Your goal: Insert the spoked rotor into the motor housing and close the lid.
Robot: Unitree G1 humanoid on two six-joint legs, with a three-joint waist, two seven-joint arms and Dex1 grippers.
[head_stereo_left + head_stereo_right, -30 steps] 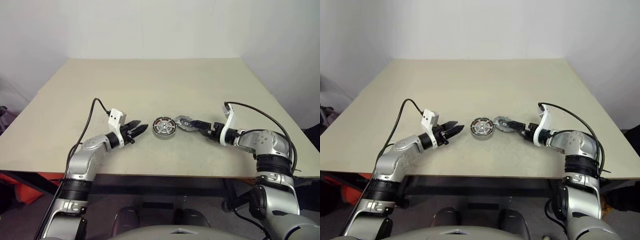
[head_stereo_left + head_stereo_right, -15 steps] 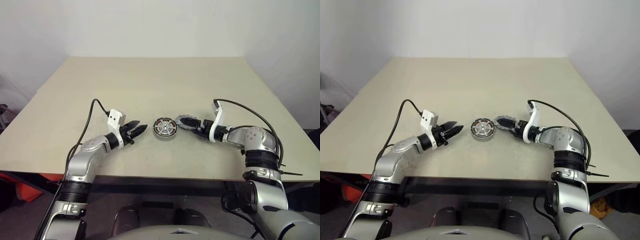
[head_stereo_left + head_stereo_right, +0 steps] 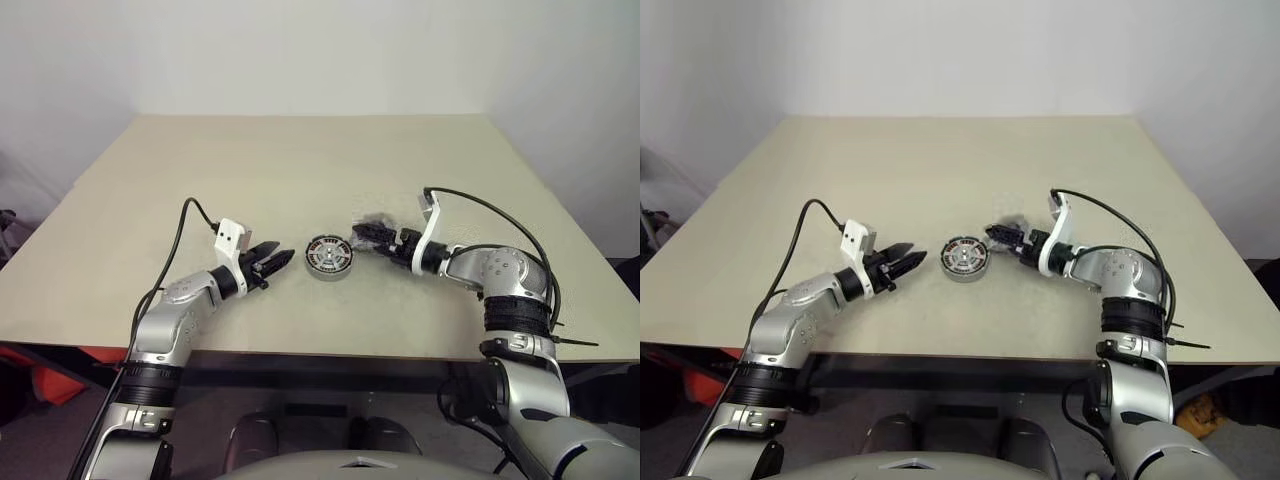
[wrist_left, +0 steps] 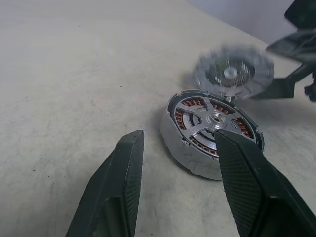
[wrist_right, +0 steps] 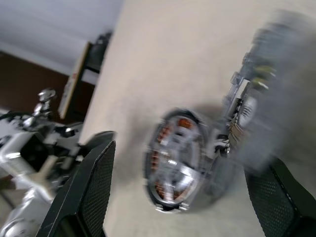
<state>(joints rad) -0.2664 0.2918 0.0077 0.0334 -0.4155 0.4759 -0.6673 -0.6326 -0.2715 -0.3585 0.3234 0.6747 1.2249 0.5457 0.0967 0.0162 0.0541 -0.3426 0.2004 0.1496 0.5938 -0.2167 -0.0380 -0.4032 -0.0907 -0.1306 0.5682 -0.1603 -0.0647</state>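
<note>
Here, shiny spoked rotor [image 4: 213, 118] sits inside round, copper-wound motor housing [image 4: 197, 160].

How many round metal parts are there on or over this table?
3: the motor housing on the table, the spoked rotor seated inside it, and the lid carried just beside it by the right gripper.

We are looking at a beige worktop [image 3: 300, 160] standing against plain white walls [image 3: 300, 50], with dark floor [image 3: 40, 420] showing under its front edge.
</note>
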